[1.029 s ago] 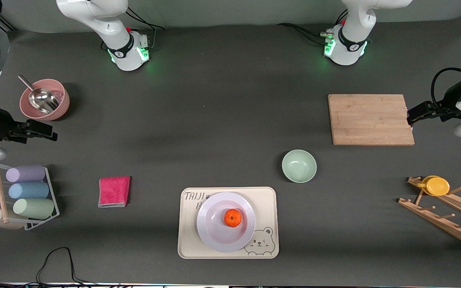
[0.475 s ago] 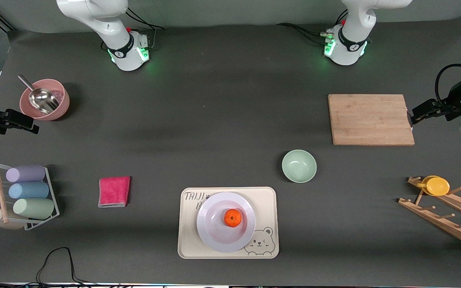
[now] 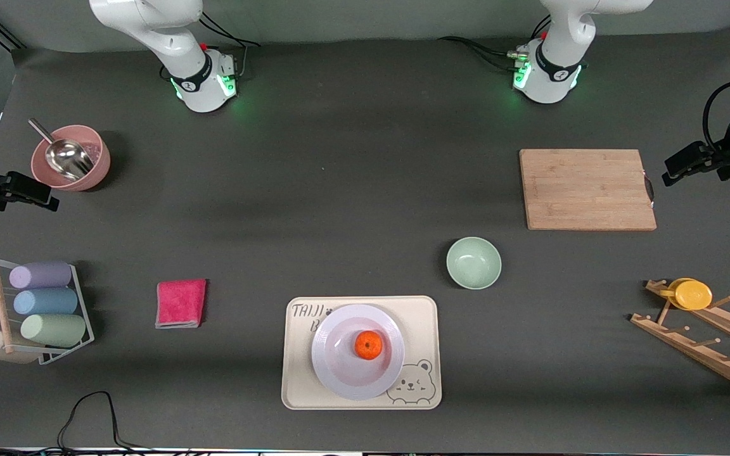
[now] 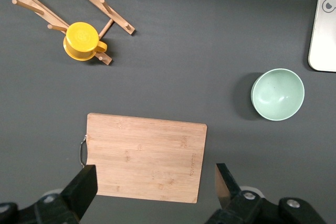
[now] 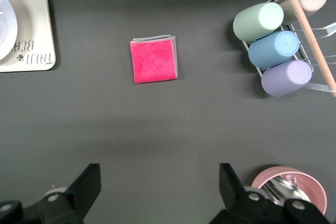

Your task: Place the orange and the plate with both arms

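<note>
You see the orange (image 3: 369,345) on the plate (image 3: 339,373); the left tool (image 4: 152,192) over the cutting board (image 3: 587,189) and the right tool (image 5: 160,192) beside the pink bowl (image 3: 97,166) gape wide, holding nothing.

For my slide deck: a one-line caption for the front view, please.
Orange on the plate on the bear tray; both open hands at the table's ends.

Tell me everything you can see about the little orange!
The orange is a small, round, bright orange fruit with a dark stem dimple on top. Its skin looks smooth and whole. It sits in the middle of the pale lavender-white plate, which rests on the cream bear tray near the front camera. Only the plate touches it; neither gripper is near it.
</note>
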Motion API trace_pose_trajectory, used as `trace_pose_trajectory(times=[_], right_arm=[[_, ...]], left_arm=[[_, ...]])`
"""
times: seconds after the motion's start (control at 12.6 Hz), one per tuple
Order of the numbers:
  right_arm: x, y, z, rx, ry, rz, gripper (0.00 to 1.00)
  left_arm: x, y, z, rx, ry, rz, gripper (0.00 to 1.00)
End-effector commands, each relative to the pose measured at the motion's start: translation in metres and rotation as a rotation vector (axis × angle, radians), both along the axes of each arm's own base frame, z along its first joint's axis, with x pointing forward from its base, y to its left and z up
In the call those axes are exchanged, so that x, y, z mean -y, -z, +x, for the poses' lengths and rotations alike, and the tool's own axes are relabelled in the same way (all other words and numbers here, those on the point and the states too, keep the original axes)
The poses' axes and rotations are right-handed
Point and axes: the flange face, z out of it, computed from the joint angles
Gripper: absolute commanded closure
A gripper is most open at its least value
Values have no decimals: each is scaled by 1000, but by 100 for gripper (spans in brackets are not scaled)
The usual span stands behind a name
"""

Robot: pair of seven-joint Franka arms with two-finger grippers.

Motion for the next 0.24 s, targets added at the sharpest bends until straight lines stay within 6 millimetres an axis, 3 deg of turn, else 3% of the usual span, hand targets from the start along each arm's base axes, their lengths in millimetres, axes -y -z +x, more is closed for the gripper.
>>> trace_pose_trajectory(times=[0.0, 0.16], right_arm=[[-4, -5, -9, -8, 20, -30, 0], [-4, -5, -9, -10, 23, -30, 0]], left_arm=[[0, -3, -4, 10, 1, 6, 0], [1, -5, 0, 16, 2, 8, 0]])
